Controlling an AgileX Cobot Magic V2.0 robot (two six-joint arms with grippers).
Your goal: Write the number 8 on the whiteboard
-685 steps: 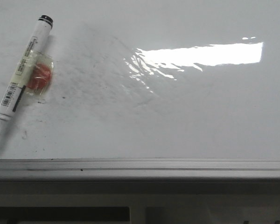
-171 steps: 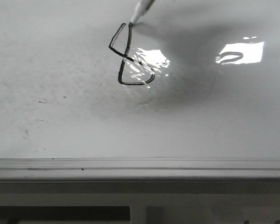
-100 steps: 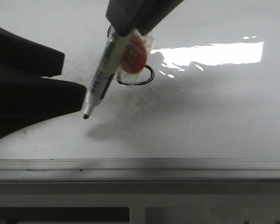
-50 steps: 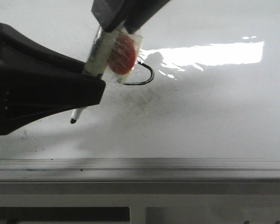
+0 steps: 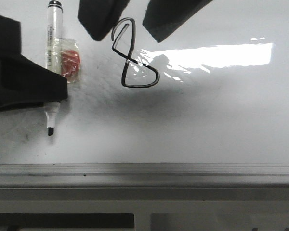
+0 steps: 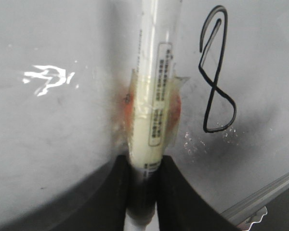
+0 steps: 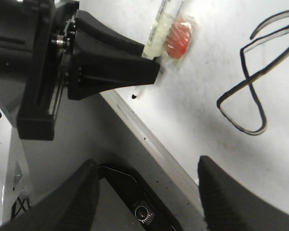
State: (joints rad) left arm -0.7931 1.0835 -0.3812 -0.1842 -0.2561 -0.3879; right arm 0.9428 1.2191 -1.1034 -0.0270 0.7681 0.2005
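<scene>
In the front view, the whiteboard (image 5: 216,125) is lying flat and filling most of the scene, with a bright glare patch (image 5: 216,54) stretching across its far right part and a grey edge strip (image 5: 183,169) running along its near side. The number 8 (image 5: 135,60) is sitting left of centre toward the far side, its lower loop touching the left end of the glare. A marker (image 5: 52,57) is lying at the left, its cap pointing far and its black tip pointing near, with an orange disc (image 5: 70,62) taped against its right side. The left gripper (image 5: 53,91) is reaching in from the left edge and closing on the marker's lower barrel. The right gripper (image 5: 130,21) is hovering at the far side with its two dark fingers spread wide, one on each side of the 8's top loop.

In the left wrist view, the left gripper (image 6: 143,185) is pinching the marker (image 6: 154,96) between its two black fingers, the barrel running away over the whiteboard (image 6: 53,134), and the number 8 (image 6: 216,67) is standing just beside the marker without touching it.

In the right wrist view, the right gripper (image 7: 147,190) is holding nothing, its fingers well apart, while the left gripper (image 7: 151,65) is clamping the marker (image 7: 156,33) near the edge strip (image 7: 149,144), and the number 8 (image 7: 253,79) is showing on the whiteboard (image 7: 202,110).
</scene>
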